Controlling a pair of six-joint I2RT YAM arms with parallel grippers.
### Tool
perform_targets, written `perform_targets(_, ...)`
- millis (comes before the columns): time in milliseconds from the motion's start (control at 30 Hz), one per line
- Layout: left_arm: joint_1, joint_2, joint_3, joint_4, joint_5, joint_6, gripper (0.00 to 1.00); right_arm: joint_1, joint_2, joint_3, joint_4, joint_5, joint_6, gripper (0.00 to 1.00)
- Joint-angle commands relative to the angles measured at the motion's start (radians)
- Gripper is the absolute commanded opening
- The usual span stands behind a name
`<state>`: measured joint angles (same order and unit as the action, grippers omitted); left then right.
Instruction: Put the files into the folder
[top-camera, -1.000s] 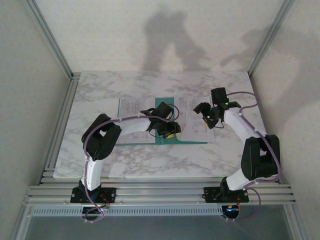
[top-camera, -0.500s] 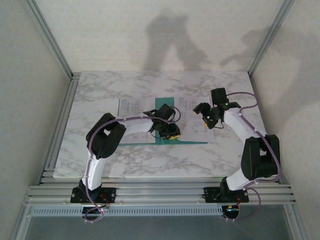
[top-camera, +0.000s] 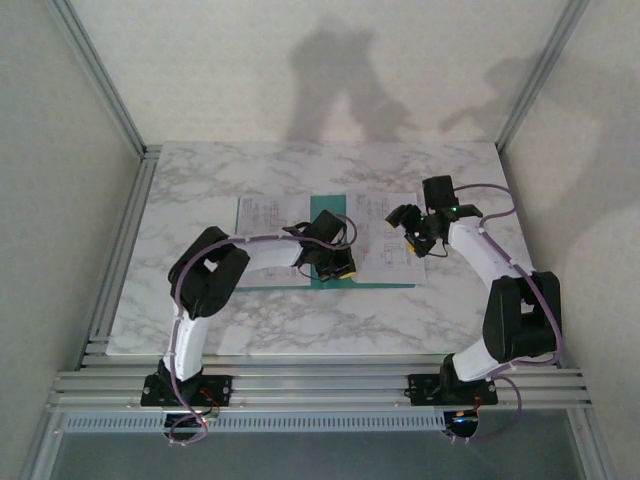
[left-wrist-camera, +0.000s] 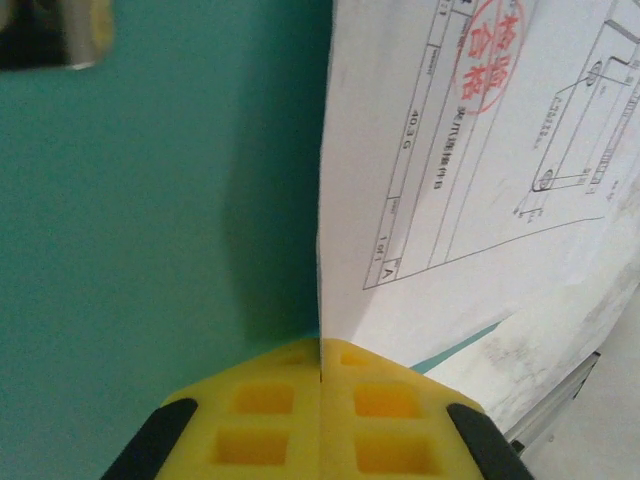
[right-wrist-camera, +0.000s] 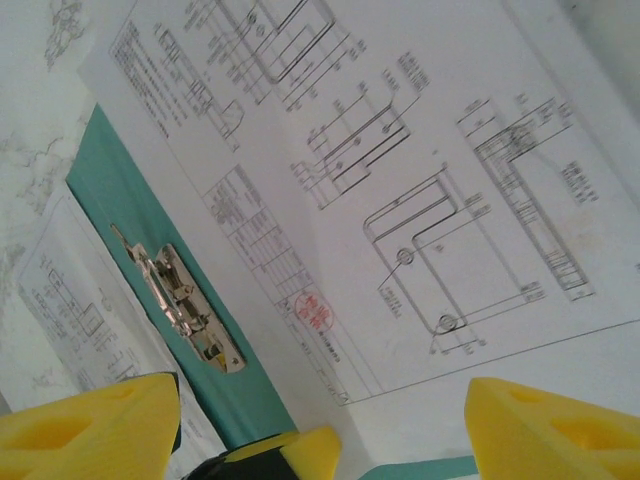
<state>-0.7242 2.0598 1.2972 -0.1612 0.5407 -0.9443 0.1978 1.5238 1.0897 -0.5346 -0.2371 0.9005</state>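
Top: folder lies open mid-table, sheet on its right half. Left gripper at the sheet's near corner; right gripper over the sheet.
Left wrist: pads pinched tight on the sheet's edge, folder beneath.
Right wrist: fingers spread wide above the sheet; clip on the fold.

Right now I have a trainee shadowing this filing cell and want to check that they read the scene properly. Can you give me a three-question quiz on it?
1. Fill in: the metal clip sits on the open folder, whose colour is ___.
2. True or false: the right pincer is shut on the clip.
3. Pick one: the left pincer grips
A) the clip
B) a corner of the printed sheet
C) nothing

Key:
1. Teal.
2. False. It hangs open above the sheet.
3. B.
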Motion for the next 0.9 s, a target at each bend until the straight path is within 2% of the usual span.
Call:
perform_targets(0, 0.022, -0.069, -0.046, 0.044, 0.036, -0.022, 0.00, -0.007, -0.027, -0.014, 0.011, -0.010, -0.014, 0.76)
perform_targets(567, 0.060, -0.151, -0.180, 0.100, 0.031, -0.054, 0.00, -0.006, -0.014, -0.030, 0.031, -0.030, -0.006, 0.76)
perform_targets(867, 0.060, -0.161, -0.200, 0.112, 0.033, -0.061, 0.00, -0.006, 0.070, -0.014, 0.069, -0.066, 0.010, 0.76)
